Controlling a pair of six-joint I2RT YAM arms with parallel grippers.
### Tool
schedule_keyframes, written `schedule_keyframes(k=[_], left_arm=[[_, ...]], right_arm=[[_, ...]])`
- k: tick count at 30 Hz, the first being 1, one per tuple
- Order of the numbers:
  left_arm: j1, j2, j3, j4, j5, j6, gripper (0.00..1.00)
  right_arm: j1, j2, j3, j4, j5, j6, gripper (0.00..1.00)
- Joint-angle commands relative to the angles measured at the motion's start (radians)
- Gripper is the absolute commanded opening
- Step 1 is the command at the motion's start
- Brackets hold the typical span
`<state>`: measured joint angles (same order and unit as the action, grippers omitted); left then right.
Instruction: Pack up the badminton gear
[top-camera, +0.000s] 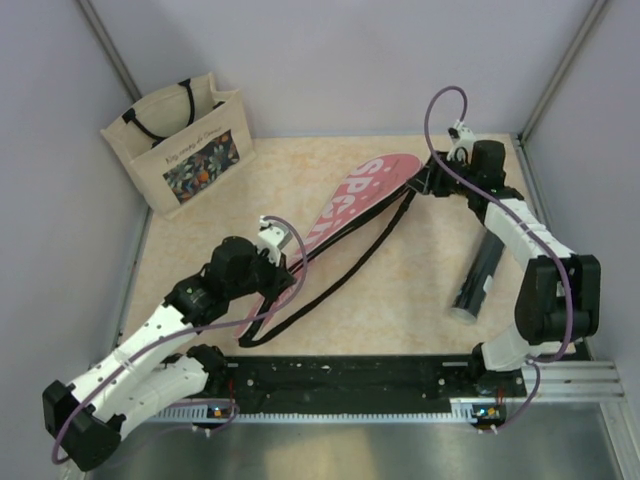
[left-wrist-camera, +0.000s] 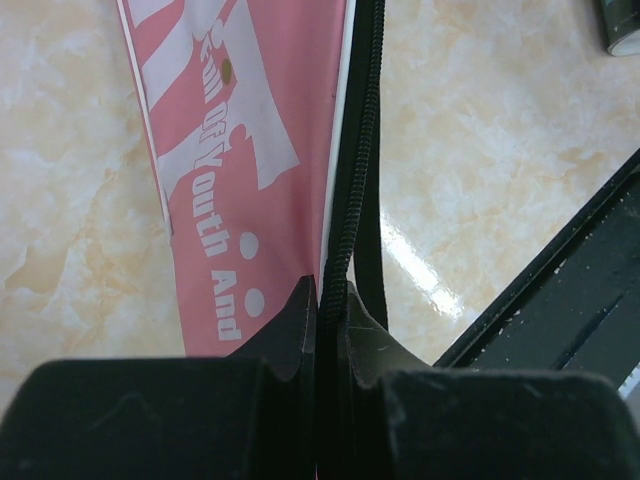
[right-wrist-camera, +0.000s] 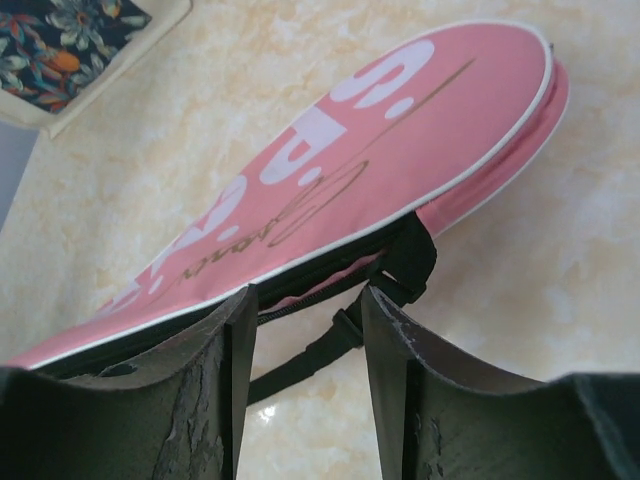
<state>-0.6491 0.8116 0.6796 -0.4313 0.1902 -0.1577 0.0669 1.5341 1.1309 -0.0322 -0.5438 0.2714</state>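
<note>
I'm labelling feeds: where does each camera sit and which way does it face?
Top external: above and behind the arms, looking down at the table; the left arm and right arm show.
Left wrist: on the left gripper, looking along its shut fingers clamped on the zipper edge of the pink cover.
Right wrist: on the right gripper, looking low across the cover's wide end between open fingers.
Shared: all see the cover; top and right wrist see the tote bag.

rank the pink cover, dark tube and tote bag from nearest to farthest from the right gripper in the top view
1. pink cover: wide end right at the right gripper
2. dark tube: toward the near edge, on the right
3. tote bag: far left corner
</note>
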Motion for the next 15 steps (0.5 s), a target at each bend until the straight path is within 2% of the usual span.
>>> schedule_keyframes(k=[1,5,9,15], left_arm=[[0.005,-0.049,0.063,0.031,0.04,-0.013,0.0],[0.011,-0.038,0.055,0.026,0.022,-0.02,0.0],[0.017,-0.038,0.034,0.04,0.011,-0.043,0.0],[0.026,-0.035,0.029,0.065,0.023,-0.08,0.0]], right_arm=[[-0.01,0.027,-0.011,-0.009,-0.099,-0.009,0.48],[-0.01,0.0,-0.141,0.118,-0.084,0.1,0.58],[-0.009,-0.032,-0.259,0.237,-0.071,0.173,0.59],[-0.007,0.033,-0.376,0.477,-0.182,0.293,0.58]])
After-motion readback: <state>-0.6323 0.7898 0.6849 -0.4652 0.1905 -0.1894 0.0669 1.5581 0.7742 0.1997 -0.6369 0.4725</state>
